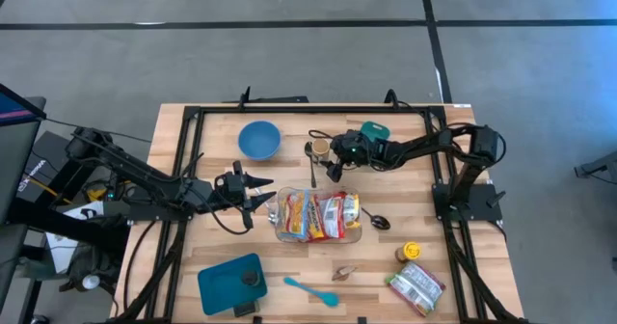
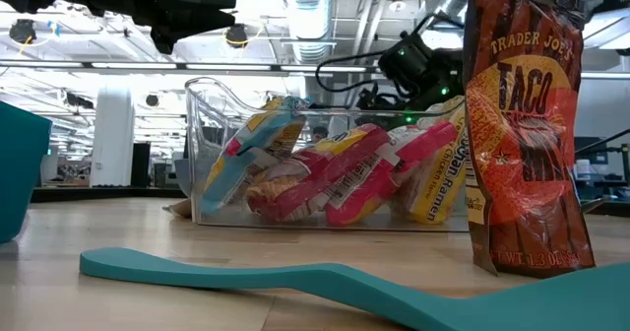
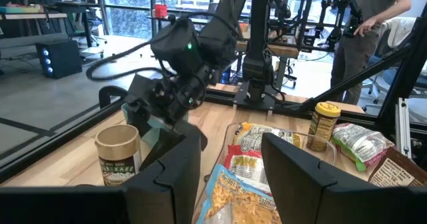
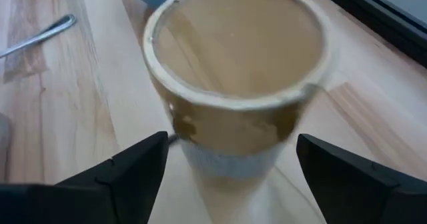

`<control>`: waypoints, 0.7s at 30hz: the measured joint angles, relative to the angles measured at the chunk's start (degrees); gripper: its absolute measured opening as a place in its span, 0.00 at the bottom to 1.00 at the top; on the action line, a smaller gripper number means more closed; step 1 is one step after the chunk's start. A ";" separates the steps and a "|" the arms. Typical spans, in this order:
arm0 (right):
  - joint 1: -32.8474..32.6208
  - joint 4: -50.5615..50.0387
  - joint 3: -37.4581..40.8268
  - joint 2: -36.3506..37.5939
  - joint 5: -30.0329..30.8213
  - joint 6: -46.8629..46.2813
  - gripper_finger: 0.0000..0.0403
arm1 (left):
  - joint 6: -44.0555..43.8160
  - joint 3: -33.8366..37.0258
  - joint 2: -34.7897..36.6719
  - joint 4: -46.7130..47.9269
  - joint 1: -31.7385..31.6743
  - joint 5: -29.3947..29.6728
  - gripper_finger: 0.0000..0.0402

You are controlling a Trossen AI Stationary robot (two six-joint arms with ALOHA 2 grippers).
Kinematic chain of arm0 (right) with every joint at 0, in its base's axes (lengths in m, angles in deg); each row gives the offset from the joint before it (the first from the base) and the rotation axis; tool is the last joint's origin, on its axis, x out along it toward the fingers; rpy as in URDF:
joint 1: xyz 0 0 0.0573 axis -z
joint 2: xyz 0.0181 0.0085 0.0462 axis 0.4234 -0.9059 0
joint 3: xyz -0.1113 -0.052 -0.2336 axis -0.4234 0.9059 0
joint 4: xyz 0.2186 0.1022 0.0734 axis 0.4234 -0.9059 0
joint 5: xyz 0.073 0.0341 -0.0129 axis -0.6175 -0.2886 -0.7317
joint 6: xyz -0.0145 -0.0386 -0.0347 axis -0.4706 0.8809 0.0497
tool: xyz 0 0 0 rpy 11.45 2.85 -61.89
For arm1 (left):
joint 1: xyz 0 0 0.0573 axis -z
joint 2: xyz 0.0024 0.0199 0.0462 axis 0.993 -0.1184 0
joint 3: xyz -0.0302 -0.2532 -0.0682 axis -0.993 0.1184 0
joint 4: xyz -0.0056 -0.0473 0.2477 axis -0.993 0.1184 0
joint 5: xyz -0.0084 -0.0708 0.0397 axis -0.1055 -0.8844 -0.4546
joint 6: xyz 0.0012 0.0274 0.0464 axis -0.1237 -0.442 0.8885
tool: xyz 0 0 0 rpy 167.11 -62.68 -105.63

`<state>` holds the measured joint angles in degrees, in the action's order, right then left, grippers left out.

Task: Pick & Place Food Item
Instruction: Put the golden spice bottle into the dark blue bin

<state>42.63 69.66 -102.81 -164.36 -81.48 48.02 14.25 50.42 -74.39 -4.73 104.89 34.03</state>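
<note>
The right hand (image 1: 328, 162) sits at the far middle of the wooden worktop (image 1: 217, 247), directly beside a tan-lidded jar. In the right wrist view the jar (image 4: 233, 77) stands upright between the 2 dark fingers (image 4: 127, 167), which are spread wide on either side of it without touching its wall. The hand is released; nothing is grasped.

The left hand (image 1: 258, 191) hovers just left of a clear plastic container (image 1: 285, 235) at the worktop centre. Its 2 fingers (image 3: 297, 167) stand apart with no object between them; whether they are fully spread cannot be told. The left wrist view looks past these fingers onto the container's contents and across to the tan-lidded jar and the right arm.

The container holds several ramen packets (image 1: 318, 214) in yellow, red and blue wrappers, lying on edge side by side. In the low view the packets (image 2: 335, 178) fill the container from wall to wall.

Other items on the worktop:
1. A blue bowl (image 1: 258, 139) at the far left of centre.
2. A metal spoon (image 1: 377, 220) just right of the container.
3. A small yellow-lidded jar (image 1: 412, 253) near the right edge.
4. A taco seasoning packet (image 1: 416, 287) at the near right, standing upright in the low view (image 2: 522, 124).
5. A teal spatula (image 1: 310, 290) at the near centre.
6. A teal square tray (image 1: 231, 283) at the near left.

A person (image 3: 367, 31) stands in the room beyond the worktop.
</note>
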 joint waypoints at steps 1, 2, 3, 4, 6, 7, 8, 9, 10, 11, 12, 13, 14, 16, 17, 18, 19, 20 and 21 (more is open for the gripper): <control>-0.03 1.39 0.00 -0.76 -0.02 0.13 0.81 | 0.00 0.00 0.00 0.04 0.00 0.02 0.38; -0.04 2.31 -0.02 -1.29 -0.02 0.13 0.81 | 0.00 0.00 0.02 0.15 0.00 0.00 0.38; -0.04 3.31 -0.06 -1.84 0.01 0.17 0.81 | 0.00 -0.01 0.00 0.24 0.00 0.00 0.38; -0.04 4.04 -0.07 -2.35 0.01 0.29 0.81 | 0.00 -0.01 0.01 0.30 0.00 0.00 0.38; -0.04 5.38 -0.07 -3.25 0.03 0.31 0.81 | 0.00 0.00 0.00 0.31 -0.01 0.01 0.38; -0.04 5.65 -0.07 -3.41 0.04 0.31 0.81 | 0.00 -0.02 0.02 0.31 0.00 0.00 0.38; 0.06 5.53 -0.04 -3.41 0.13 0.31 0.81 | 0.00 -0.02 0.00 0.35 0.00 0.02 0.38; 0.21 5.67 -0.07 -3.41 0.20 0.31 0.81 | 0.00 -0.02 0.00 0.35 0.00 0.00 0.38; 0.22 5.75 -0.07 -3.54 0.22 0.31 0.81 | 0.00 -0.02 0.00 0.35 -0.01 0.00 0.38; 0.23 6.35 -0.09 -4.04 0.33 0.33 0.81 | 0.00 -0.02 0.02 0.35 -0.02 0.00 0.38; 0.36 6.11 -0.10 -4.20 0.37 0.31 0.81 | 0.00 -0.02 0.00 0.35 0.00 0.00 0.38; 0.50 5.82 0.04 -4.21 0.38 0.33 0.81 | 0.00 -0.02 0.00 0.35 -0.01 0.01 0.38; 0.59 6.09 -0.02 -4.20 0.37 0.33 0.81 | 0.00 -0.02 0.01 0.35 -0.01 0.01 0.38; 0.54 6.19 -0.09 -4.32 0.39 0.33 0.81 | 0.00 -0.02 0.00 0.37 -0.01 0.00 0.38; 0.50 6.45 -0.14 -4.83 0.39 0.33 0.81 | 0.00 -0.02 0.01 0.37 0.00 0.00 0.38; 0.51 6.03 -0.09 -5.15 0.39 0.39 0.81 | 0.00 -0.02 0.00 0.40 0.00 0.00 0.38; 0.51 5.64 0.03 -5.18 0.39 0.40 0.81 | 0.00 -0.02 0.00 0.42 -0.02 0.02 0.38; 0.51 6.00 0.01 -5.18 0.39 0.39 0.81 | 0.00 -0.02 0.00 0.42 -0.02 0.00 0.38; 0.48 6.29 -0.09 -5.08 0.39 0.37 0.81 | 0.00 -0.02 0.00 0.50 0.00 0.02 0.38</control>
<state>43.11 75.95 -102.90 -169.44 -81.09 48.39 14.25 50.40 -74.39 -4.23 104.89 34.04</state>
